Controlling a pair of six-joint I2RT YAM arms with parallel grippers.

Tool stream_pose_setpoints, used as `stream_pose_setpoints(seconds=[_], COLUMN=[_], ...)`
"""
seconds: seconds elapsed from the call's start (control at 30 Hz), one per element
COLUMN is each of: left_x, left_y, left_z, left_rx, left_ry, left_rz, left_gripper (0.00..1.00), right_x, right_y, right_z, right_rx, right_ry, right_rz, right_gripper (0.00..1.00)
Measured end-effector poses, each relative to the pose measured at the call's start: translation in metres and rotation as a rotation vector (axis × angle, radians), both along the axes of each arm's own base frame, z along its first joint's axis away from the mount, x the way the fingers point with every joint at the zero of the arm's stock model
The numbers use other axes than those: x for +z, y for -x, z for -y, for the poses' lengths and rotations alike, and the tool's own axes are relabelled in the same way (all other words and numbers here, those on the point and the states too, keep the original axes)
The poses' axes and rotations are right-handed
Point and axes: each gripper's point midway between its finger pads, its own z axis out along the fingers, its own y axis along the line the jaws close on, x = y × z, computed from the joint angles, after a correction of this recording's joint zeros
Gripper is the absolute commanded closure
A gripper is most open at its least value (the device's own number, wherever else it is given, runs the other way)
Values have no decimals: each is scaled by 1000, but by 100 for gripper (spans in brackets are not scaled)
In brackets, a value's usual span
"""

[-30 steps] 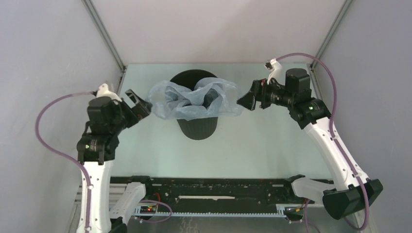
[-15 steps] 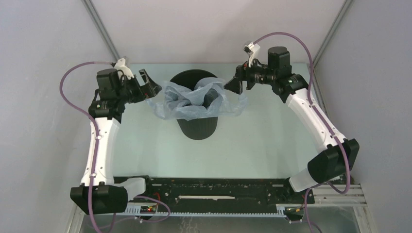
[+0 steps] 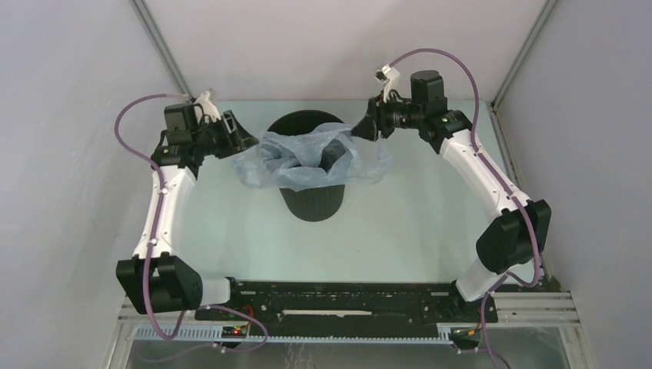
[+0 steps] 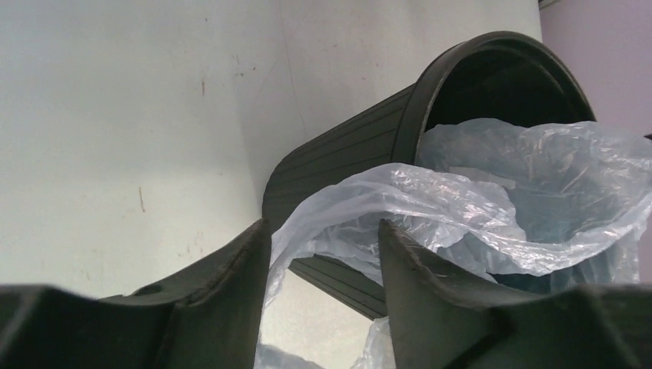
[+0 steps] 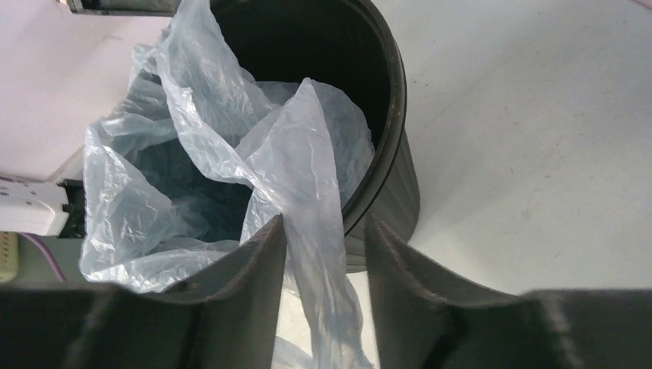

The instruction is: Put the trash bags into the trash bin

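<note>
The black trash bin [image 3: 311,201] stands upright mid-table. The pale translucent trash bag [image 3: 304,165] is draped over its mouth, partly sunk inside, with its sides hanging outside the rim. My left gripper [image 3: 244,142] is at the bag's left edge. In the left wrist view the left gripper [image 4: 323,234] is open, with a fold of the bag [image 4: 461,207] between its fingers in front of the bin [image 4: 346,146]. My right gripper [image 3: 359,129] is at the bag's right edge. The right gripper [image 5: 324,227] is open astride a hanging strip of the bag [image 5: 300,154] beside the bin [image 5: 392,177].
The bin sits on a pale green table [image 3: 415,223] walled by grey panels on three sides. A black rail [image 3: 346,300] with cabling runs along the near edge. A white power strip [image 5: 27,207] shows at the left of the right wrist view.
Both arms have swung away from the near side toward the far side of the bin, closing in on the bag's upper edges. Both sets of jaws have narrowed.
</note>
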Motion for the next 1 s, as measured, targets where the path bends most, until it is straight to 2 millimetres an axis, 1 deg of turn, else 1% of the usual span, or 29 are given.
stream_pose_setpoints(seconds=[0.07,0.1,0.2,0.27,0.33,0.37,0.47,0.6,0.7,0.77,0.83,0.9,1.0], left_x=[1,2,8,12,14,14,12,6,2,-1,-2,0,3], left_y=[-2,-3,-10,-16,-21,-24,-34,-46,-55,-58,-60,-63,-66], left_z=[1,1,1,0,-1,-1,-2,-3,-4,-4,-3,-2,1], left_rx=[0,5,33,57,77,89,121,162,187,198,203,197,180], left_ry=[18,26,64,93,117,134,177,243,285,305,323,342,386], left_rz=[-1,1,16,24,28,27,14,-17,-35,-44,-45,-33,-10], left_gripper=[61,65,81,88,98,99,100,100,100,100,100,99,95], right_x=[1,1,9,12,13,12,2,-22,-36,-42,-42,-37,-27], right_y=[-3,-4,-13,-22,-33,-39,-56,-79,-88,-92,-95,-99,-105], right_z=[1,1,1,2,3,3,1,0,0,1,1,0,-2], right_rx=[-19,-29,-71,-106,-144,-162,-204,-261,-288,-302,-304,-298,-292], right_ry=[-13,-21,-81,-127,-179,-202,-257,-316,-344,-361,-382,-408,-451], right_rz=[-18,-27,-69,-105,-152,-178,-265,-418,-509,-556,-584,-593,-599], right_gripper=[76,81,92,98,100,100,100,100,100,100,100,100,100])
